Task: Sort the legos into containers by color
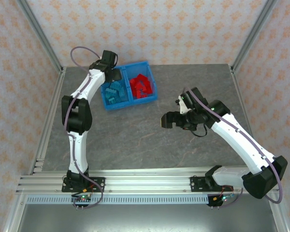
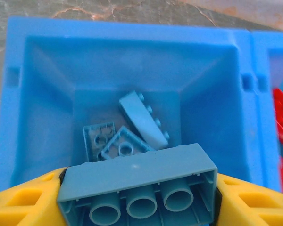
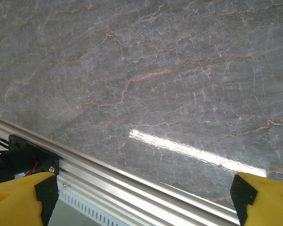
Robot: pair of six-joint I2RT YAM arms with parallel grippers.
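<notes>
Nearest, on the near side of the bin and well apart from it, the right tool (image 1: 168, 120) hangs over the table (image 1: 135, 140) with its jaws spread wide and nothing between them. Its wrist view looks down on bare grey stone and the rail (image 3: 132, 183) along the table's near edge. Between that tool and the bin (image 1: 131, 103), the top view shows no loose brick on the table, so the gathering looks finished as far as can be seen. Inside the bin the sorting reads clean. The teal bricks (image 1: 115, 92) lie in the left compartment (image 2: 42, 94) and the red bricks (image 1: 141, 85) in the right compartment (image 1: 138, 65), with the middle wall (image 1: 127, 87) between them. I see no colour on the wrong side. Farthest, at the bin's far left corner, the left tool (image 1: 114, 73) is poised above the left compartment. Its jaws are closed on one teal brick (image 2: 139, 172), held by its ends with the hollow underside toward the wrist camera. Below it a few teal bricks rest on that compartment's floor, and a sliver of red shows past the middle wall. I judge this held brick to be the last one, or close to it. What is left is to open the jaws and let it drop among the teal bricks.
</notes>
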